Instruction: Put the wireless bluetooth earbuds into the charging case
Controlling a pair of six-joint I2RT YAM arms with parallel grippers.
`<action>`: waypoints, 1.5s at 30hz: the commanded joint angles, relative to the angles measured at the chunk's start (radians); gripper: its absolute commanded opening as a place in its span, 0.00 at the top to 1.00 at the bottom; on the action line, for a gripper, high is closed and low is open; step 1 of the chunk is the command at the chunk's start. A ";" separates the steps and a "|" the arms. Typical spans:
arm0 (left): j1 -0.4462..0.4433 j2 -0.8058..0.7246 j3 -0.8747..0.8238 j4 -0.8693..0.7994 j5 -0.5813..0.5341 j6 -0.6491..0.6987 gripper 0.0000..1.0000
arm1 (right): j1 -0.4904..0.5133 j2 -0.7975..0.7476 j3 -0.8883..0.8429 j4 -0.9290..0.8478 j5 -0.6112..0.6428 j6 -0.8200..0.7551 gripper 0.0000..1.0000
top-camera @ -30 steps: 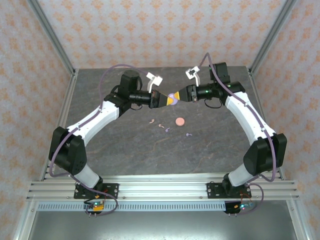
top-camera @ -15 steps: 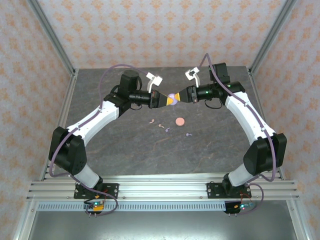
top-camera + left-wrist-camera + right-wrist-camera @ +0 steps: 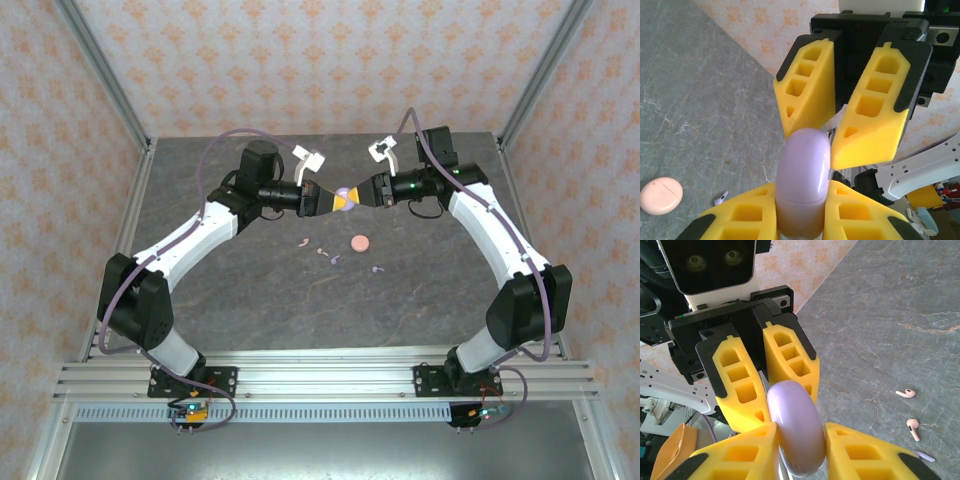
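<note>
Got the left fingers (image 3: 747, 212) clamped tight on one end of the closed lilac charging case (image 3: 804, 175). Seeing the right fingers (image 3: 865, 455) pressed against both sides of the other end, so gripping it too by the look of it. Held up in mid-air, tip to tip, over the far half of the worktop (image 3: 260, 300). Down around the middle of the worktop: two pink earbuds (image 3: 303, 241) close together, two lilac earbuds (image 3: 334, 260) a bit closer to the near edge, and a closed pink case (image 3: 359, 242) just beside them toward the right edge.
</note>
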State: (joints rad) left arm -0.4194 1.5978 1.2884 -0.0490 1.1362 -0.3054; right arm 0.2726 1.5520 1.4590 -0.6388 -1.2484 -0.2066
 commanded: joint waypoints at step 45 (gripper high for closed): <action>-0.071 -0.168 -0.254 0.407 -0.205 0.192 0.95 | 0.040 -0.060 0.014 -0.040 0.176 0.029 0.44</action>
State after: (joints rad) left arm -0.4782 1.4723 1.0309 0.2520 0.9588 -0.1749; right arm 0.3099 1.5238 1.4662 -0.6765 -1.1065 -0.1791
